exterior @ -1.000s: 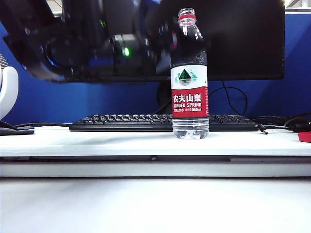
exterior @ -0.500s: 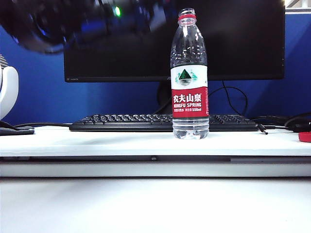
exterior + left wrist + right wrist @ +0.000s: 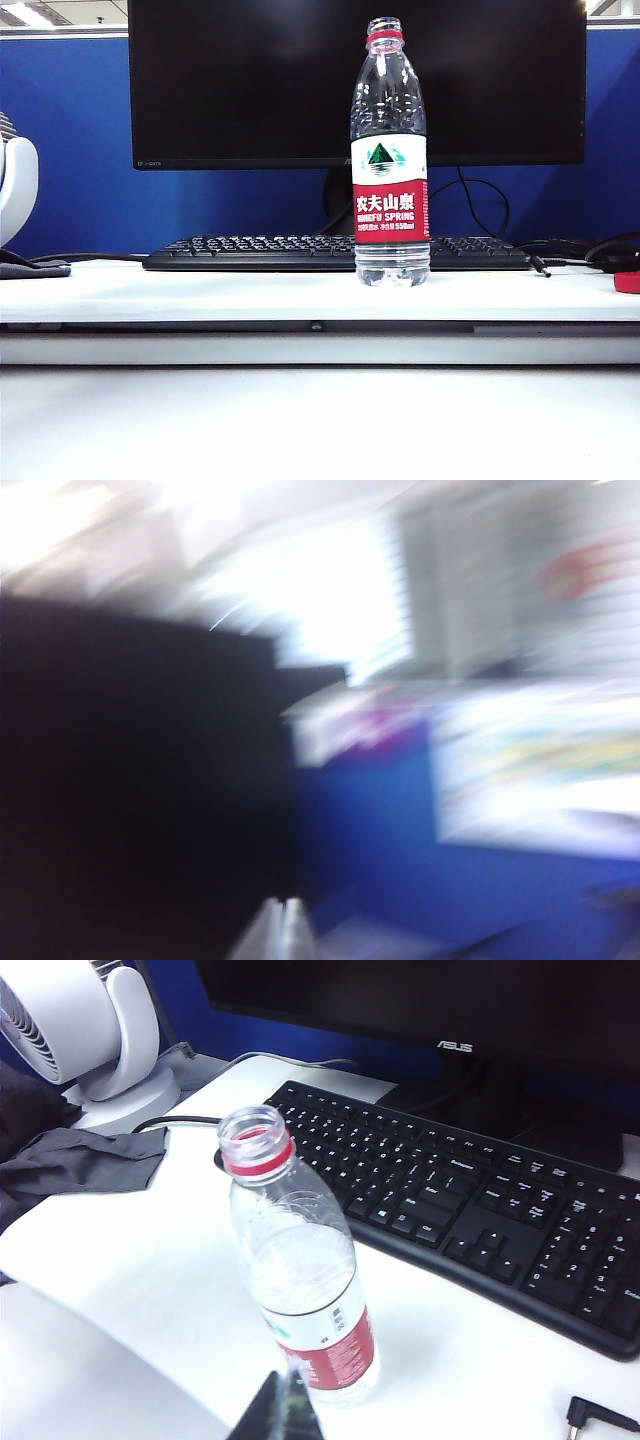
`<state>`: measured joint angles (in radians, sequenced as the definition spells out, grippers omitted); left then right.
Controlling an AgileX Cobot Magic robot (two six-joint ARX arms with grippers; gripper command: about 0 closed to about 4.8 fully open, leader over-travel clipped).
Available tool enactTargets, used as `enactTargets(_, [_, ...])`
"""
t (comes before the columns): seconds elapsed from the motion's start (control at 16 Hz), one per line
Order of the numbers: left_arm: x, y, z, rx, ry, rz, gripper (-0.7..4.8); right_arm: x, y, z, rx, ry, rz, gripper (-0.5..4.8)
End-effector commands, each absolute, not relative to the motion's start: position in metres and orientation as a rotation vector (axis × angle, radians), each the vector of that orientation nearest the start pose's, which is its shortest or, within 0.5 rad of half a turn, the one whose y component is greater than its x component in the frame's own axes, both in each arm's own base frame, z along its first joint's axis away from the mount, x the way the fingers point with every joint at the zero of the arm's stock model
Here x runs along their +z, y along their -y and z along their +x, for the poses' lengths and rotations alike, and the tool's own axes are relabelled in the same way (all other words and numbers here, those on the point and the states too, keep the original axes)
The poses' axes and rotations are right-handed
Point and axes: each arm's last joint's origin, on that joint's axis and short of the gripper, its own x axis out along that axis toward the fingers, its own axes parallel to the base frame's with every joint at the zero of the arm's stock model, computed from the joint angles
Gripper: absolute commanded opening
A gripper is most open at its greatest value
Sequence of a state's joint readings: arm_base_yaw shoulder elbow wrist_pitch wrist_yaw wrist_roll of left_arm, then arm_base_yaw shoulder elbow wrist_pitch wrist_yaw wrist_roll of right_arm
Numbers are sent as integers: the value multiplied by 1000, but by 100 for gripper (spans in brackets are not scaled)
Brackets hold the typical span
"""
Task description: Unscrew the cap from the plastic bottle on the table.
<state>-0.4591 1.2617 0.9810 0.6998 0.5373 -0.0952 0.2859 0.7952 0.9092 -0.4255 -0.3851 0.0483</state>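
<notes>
The plastic bottle stands upright on the white table, just in front of the keyboard. Its neck is open, with only the thin red ring round it; the cap is out of view. In the right wrist view my right gripper is shut and empty, its tips close to the bottle's lower label. The left wrist view is heavily blurred; my left gripper shows its fingertips pressed together with nothing between them, facing the monitor and blue wall. Neither gripper shows in the exterior view.
A black keyboard and a monitor stand behind the bottle. A white fan and a dark cloth lie at the left. A small red thing is cut off at the right edge. A cable plug lies nearby.
The left arm, a dark blur in the upper left of the exterior view, has risen out of that view. The bottle has not moved.
</notes>
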Motion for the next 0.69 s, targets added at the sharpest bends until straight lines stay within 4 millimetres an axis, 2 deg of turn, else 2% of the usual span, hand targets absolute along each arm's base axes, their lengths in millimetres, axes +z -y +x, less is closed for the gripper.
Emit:
enactTargets(0.06, [380, 110, 208, -655, 144, 234, -5, 354, -56, 151, 661, -312, 65, -1])
enactTargets(0.31, [379, 93, 170, -712, 141, 180, -5, 354, -55, 150, 661, -310, 58, -1])
enactTargets(0.44, [359, 83, 148, -748, 122, 128, -5, 357, -53, 142, 667, -265, 34, -1])
enactTargets(0.5, [348, 77, 135, -748, 119, 100, -5, 356, -50, 131, 667, -212, 30, -1])
enactTargets(0.63, [337, 68, 120, -725, 119, 37, -5, 350, -46, 117, 667, -141, 31, -1])
enactTargets(0.69, [328, 61, 107, -684, 147, 16, -5, 338, -41, 100, 668, -77, 36, -1])
